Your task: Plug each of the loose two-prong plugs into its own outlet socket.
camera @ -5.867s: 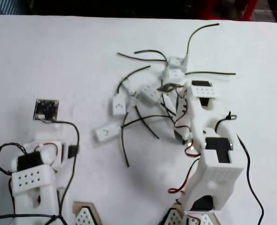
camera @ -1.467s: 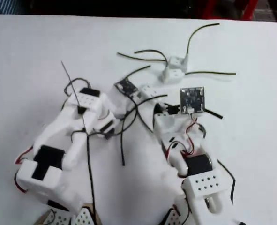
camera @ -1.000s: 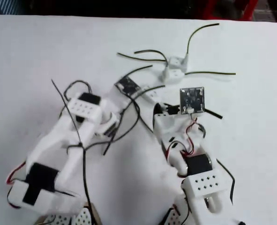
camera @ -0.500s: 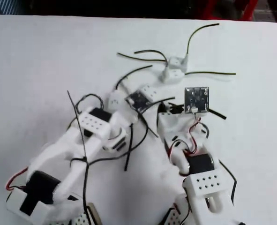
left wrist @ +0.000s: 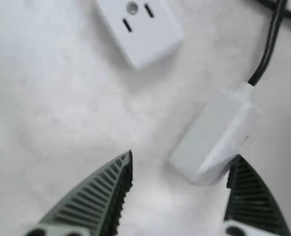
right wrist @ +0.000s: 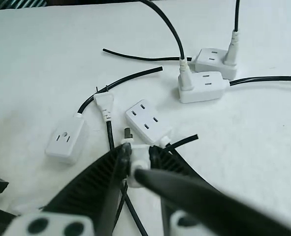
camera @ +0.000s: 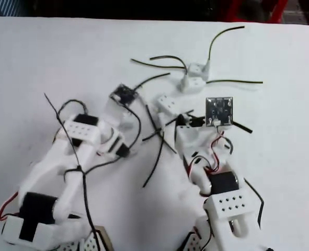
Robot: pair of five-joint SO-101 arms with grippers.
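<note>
My right gripper point(right wrist: 139, 152) is shut on a white two-prong plug point(right wrist: 135, 158), its prongs pointing at a bare white outlet block point(right wrist: 147, 121). In the high view the right gripper point(camera: 181, 121) sits just below that block point(camera: 167, 104). My left gripper point(left wrist: 182, 161) is open and low over the table, with a white plug-like block point(left wrist: 211, 140) on a black cord lying between its fingers, close to one of them. A white outlet point(left wrist: 140, 24) faces up just beyond. Another loose plug point(right wrist: 103, 104) lies by an outlet point(right wrist: 66, 138).
Two outlets with plugs in them point(camera: 188, 82) point(camera: 197, 69) lie at the back, black cords trailing both ways. Loose black cords point(camera: 157, 157) cross the table between the arms. The left arm point(camera: 65, 157) stretches from the front left corner.
The left arm has swung left and pulled back a little, dragging cords with it. The right arm has kept still with its plug.
</note>
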